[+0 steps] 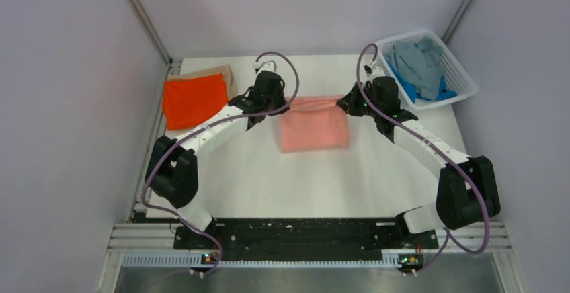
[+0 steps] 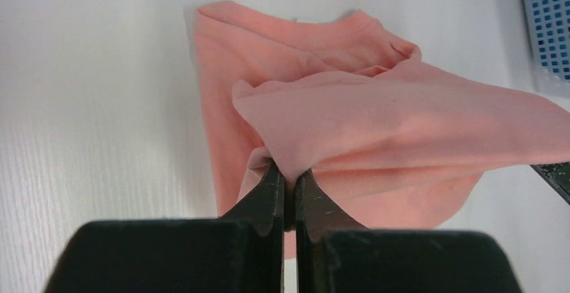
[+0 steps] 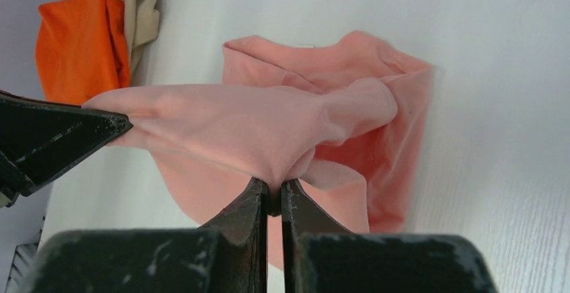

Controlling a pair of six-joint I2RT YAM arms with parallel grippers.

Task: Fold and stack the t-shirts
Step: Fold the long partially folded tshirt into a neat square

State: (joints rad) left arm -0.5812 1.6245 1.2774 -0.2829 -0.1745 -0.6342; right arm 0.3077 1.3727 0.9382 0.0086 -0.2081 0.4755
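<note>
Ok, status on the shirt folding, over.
Left end effector and right end effector shut on salmon shirt, far edge lifted. Orange shirt lies on tan shirt, far left. Grey shirt and blue shirt in basket. Nothing in the way.

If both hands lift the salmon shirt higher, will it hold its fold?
Probably not: the salmon shirt is pulled fairly taut between the left hand and right hand. Likely light, since small pinches carry its edge. It may slip; each pinch holds little cloth.
</note>
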